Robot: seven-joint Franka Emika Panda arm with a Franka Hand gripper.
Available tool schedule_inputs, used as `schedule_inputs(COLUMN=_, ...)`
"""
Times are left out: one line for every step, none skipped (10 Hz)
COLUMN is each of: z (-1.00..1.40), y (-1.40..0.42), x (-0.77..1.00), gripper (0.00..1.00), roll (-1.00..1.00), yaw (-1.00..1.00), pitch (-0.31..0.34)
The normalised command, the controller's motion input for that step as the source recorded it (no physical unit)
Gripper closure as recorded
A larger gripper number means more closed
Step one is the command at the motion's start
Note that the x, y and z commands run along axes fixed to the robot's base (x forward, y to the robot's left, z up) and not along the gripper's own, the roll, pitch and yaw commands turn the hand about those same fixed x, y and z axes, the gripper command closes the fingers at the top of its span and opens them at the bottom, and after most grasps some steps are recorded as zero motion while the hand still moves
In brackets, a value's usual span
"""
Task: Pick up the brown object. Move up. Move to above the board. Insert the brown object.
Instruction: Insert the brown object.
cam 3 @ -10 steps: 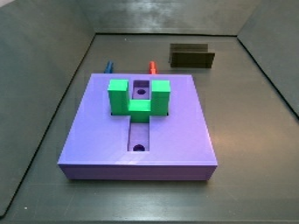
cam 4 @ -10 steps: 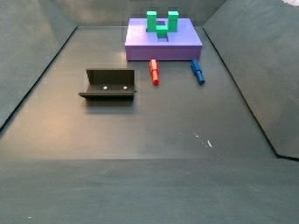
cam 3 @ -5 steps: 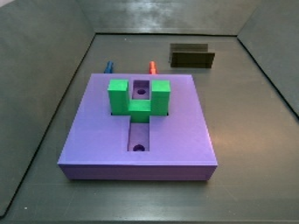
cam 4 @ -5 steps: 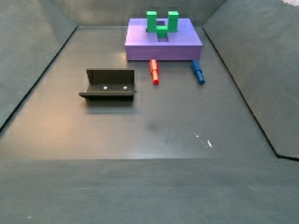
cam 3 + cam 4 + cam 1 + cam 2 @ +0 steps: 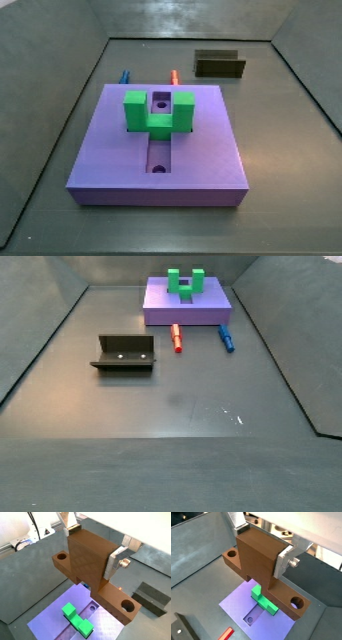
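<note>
The gripper (image 5: pixel 93 549) hangs above the board (image 5: pixel 238 604), jaws clamped on the brown object (image 5: pixel 261 567), a smooth wooden-looking T-block with round holes. Directly below the jaws lies the flat lavender board, slotted, carrying a green U-block (image 5: pixel 77 617).

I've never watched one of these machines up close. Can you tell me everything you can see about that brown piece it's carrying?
The brown object is a matte, wood-coloured T-shaped block. A round hole shows at each visible end in both wrist views. The tool is clamped on its thick upright part, with the flat silver fingers pressed against opposite faces. It hangs in the air, touching nothing else, above the purple board and the green block. Neither side view shows it.
</note>
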Motion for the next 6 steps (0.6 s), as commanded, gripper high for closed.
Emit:
schedule_inputs(z=-0.42, y=-0.05, x=0.0, gripper=1.0, roll=0.01, yaw=-1.0, pitch=-0.034)
schedule_inputs(z=-0.45, y=0.0, x=0.0, gripper=1.0, roll=0.03, yaw=-1.0, pitch=-0.036)
schedule_inputs(z=-0.55, y=0.0, x=0.0, gripper=1.0, roll=0.07, yaw=-1.0, pitch=-0.03)
schedule_inputs(z=-0.56, y=0.0, x=0.0, gripper=1.0, roll=0.08, yaw=-1.0, pitch=-0.021)
schedule_inputs(z=-0.54, y=0.0, x=0.0, gripper=1.0, roll=0.07, yaw=-1.0, pitch=-0.01)
schedule_inputs(z=-0.55, y=0.0, x=0.0, gripper=1.0, roll=0.07, yaw=-1.0, pitch=-0.01)
